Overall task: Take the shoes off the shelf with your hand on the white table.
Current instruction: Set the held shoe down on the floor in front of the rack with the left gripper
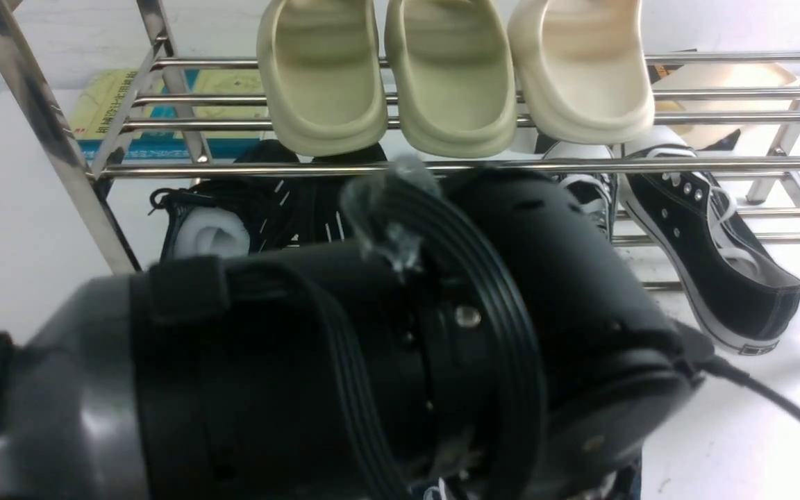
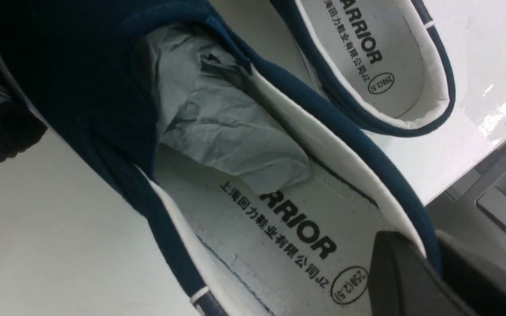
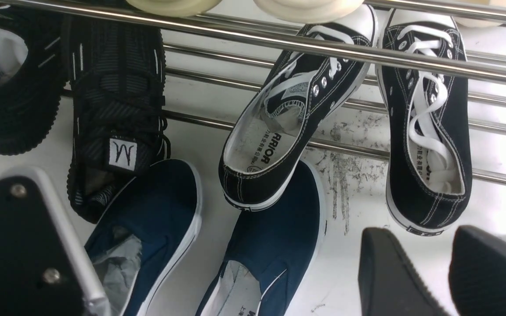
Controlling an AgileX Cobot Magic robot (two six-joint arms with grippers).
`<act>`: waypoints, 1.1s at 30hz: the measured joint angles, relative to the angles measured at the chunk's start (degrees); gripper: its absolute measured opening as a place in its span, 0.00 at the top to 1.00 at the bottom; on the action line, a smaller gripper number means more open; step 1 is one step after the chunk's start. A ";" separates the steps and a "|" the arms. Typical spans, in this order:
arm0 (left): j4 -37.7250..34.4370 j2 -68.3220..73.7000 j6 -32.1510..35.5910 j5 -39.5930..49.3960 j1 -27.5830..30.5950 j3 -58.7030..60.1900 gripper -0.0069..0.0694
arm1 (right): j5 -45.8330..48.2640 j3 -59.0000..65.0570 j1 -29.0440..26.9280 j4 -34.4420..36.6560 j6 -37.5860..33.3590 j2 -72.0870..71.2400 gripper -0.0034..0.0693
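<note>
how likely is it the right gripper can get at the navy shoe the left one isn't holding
Probably yes. The right gripper is open high above the table, with nothing between it and the free navy shoe. A black sneaker crowds only its toe.

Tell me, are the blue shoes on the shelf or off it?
Off it. One blue shoe lies on the white table and the left gripper holds the other above it, in front of the shelf bars.

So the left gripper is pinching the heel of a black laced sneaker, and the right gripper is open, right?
No, wrong shoe: the left wrist view shows the left gripper pinching the heel of a navy slip-on. The right gripper is indeed open.
</note>
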 joint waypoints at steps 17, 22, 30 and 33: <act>-1.51 -3.38 1.97 4.09 0.65 -3.92 0.84 | 0.00 0.00 0.00 -0.44 0.00 0.00 0.62; -1.69 -3.38 1.51 2.17 0.65 2.24 0.84 | 0.00 0.00 0.00 -0.63 0.00 0.00 0.62; -0.32 -3.70 -2.31 -11.86 0.00 10.33 0.84 | 0.00 0.00 0.00 -0.67 0.00 0.00 0.62; 2.98 -3.12 -2.48 -14.22 0.00 10.80 0.84 | 0.00 0.00 0.00 -0.67 0.00 0.00 0.62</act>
